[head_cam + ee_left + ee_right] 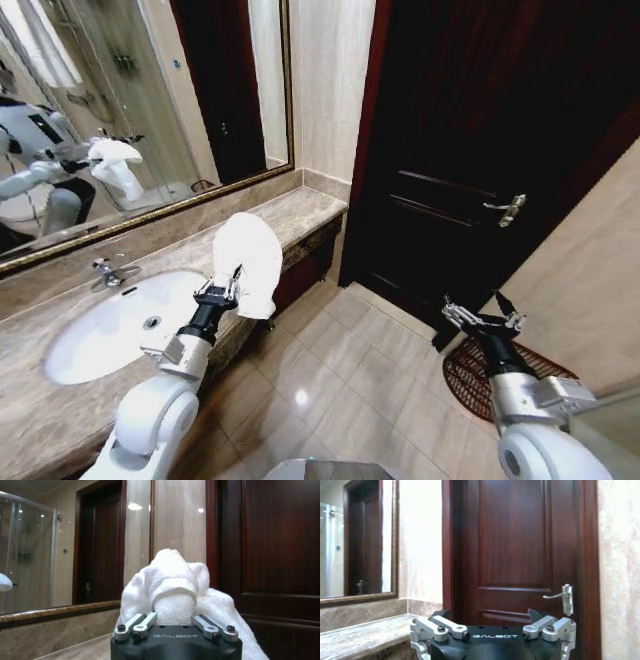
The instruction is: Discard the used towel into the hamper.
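Observation:
A white used towel (250, 262) hangs bunched in the air over the front edge of the vanity counter, held from below by my left gripper (222, 291), which is shut on it. In the left wrist view the towel (172, 592) bulges up between the fingers (137, 624). The hamper (470, 372), a dark red-brown wire basket, stands on the floor at the right, by the wall and the door. My right gripper (484, 316) hovers open across the hamper's far rim in the head view, holding nothing.
A marble counter (300, 215) with a white sink (110, 325) and a chrome tap (108, 270) runs along the left under a large mirror (130, 110). A dark wooden door (480, 150) with a lever handle (508, 208) stands ahead. Tiled floor (340, 380) lies between counter and hamper.

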